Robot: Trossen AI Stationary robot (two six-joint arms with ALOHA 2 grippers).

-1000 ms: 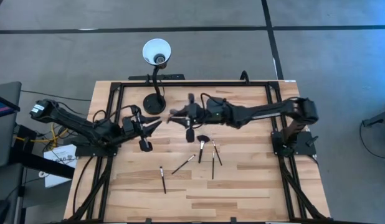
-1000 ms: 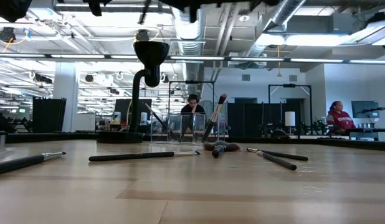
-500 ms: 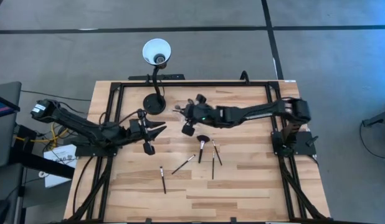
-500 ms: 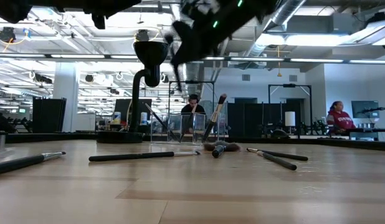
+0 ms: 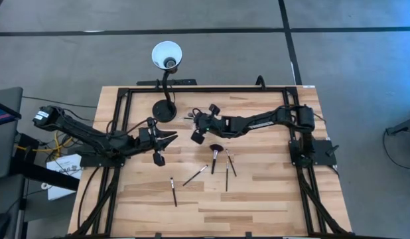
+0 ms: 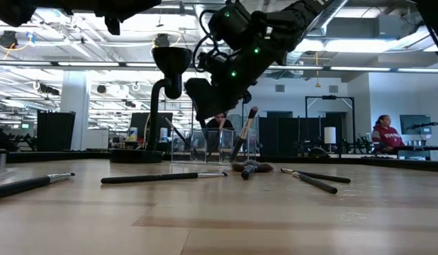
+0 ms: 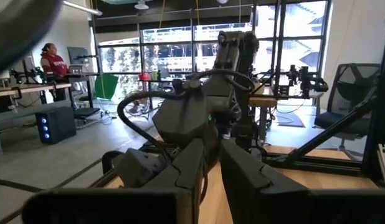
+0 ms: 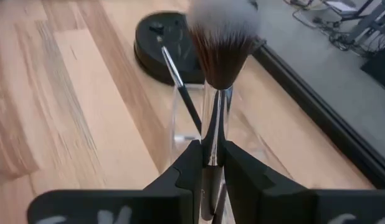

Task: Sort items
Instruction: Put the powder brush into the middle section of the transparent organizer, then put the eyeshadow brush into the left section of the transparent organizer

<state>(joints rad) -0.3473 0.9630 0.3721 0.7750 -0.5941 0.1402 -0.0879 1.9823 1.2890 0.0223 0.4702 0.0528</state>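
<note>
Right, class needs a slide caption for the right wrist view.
Right gripper grips a fluffy makeup brush above a clear holder near the lamp base.

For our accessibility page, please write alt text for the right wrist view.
The right gripper pinches a makeup brush upright between its fingers, bristles fanned out. Behind it stand a clear pouch holding a thin brush, the round black lamp base and the wooden table.

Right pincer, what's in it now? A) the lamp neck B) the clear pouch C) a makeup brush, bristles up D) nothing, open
C: in the right wrist view the right pincer is shut on a makeup brush, its fluffy head pointing away from the fingers.
</note>
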